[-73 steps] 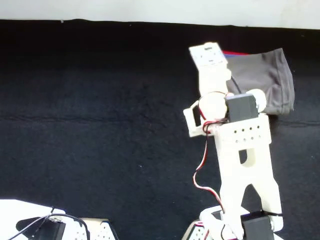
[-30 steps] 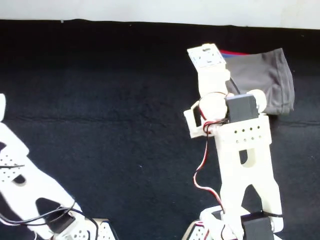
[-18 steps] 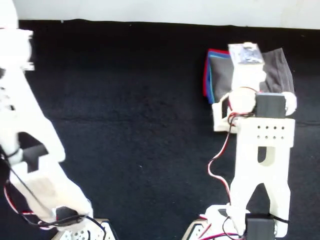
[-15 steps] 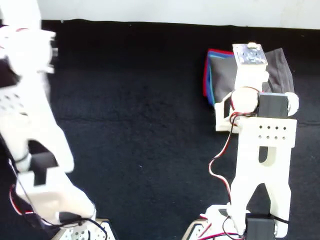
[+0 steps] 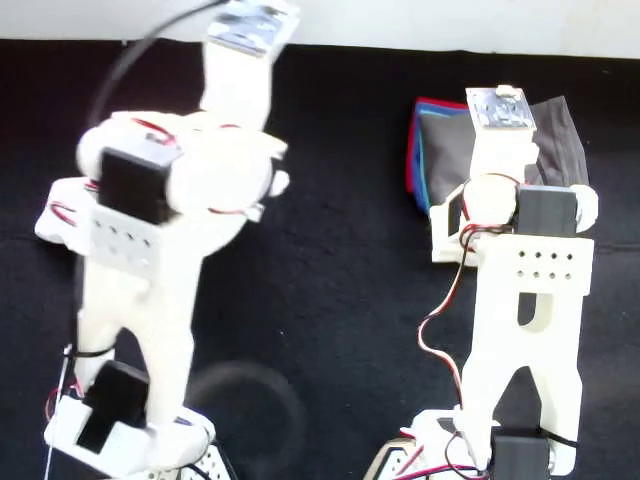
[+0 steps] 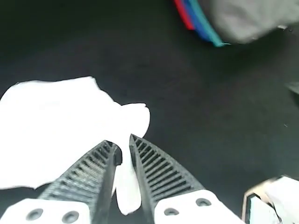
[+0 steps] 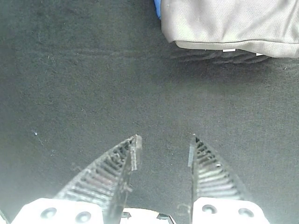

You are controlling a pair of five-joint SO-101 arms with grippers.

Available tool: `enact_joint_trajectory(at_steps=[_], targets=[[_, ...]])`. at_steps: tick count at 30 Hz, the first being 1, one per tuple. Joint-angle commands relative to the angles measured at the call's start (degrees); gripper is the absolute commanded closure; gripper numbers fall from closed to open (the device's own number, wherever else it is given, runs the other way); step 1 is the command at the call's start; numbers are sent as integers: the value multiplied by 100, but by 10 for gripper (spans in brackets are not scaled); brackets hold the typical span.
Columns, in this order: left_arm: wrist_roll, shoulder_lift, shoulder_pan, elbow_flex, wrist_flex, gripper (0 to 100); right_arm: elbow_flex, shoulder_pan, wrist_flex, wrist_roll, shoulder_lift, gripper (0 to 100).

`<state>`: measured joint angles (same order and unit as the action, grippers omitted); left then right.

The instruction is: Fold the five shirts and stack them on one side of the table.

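A stack of folded shirts (image 5: pixel 440 150) lies at the far right of the table, a grey one on top with red, blue and teal edges below. My right arm (image 5: pixel 520 270) stands over its near part. The right gripper (image 7: pixel 163 147) is open above bare black cloth, a short way from the grey shirt (image 7: pixel 233 23). My left arm (image 5: pixel 170 230) stretches toward the far edge, left of the middle. The left gripper (image 6: pixel 122 142) is shut on a fold of a crumpled white shirt (image 6: pixel 56 126), with the stack (image 6: pixel 243 18) farther off.
The black table cloth (image 5: pixel 330 300) ends at a pale strip (image 5: pixel 400 20) along the far edge. Open black surface lies between the two arms. A red and white cable (image 5: pixel 435 320) hangs beside the right arm. Part of the right arm (image 6: pixel 273 200) edges into the left wrist view.
The left arm has swung up from the near left corner toward the far edge. The right arm shifted right, uncovering the stack's coloured edges, and has kept still since.
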<state>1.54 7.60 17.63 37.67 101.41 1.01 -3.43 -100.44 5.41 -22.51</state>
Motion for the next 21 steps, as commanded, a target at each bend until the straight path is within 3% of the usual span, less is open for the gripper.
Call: enact_joint_trajectory(at_steps=[1, 5, 10, 15, 21], targets=[[-70, 224, 602, 84, -35, 991, -4, 48, 48, 35, -145, 830], [-53, 224, 637, 163, -18, 966, -4, 22, 48, 26, -145, 830], [-53, 242, 207, 189, -9, 797, -4, 22, 48, 26, -119, 830], [-9, 602, -382, 180, -9, 804, -4, 13, 48, 26, -92, 830], [624, 787, -2519, -277, -26, 804, -4, -646, 57, 26, -84, 830]])
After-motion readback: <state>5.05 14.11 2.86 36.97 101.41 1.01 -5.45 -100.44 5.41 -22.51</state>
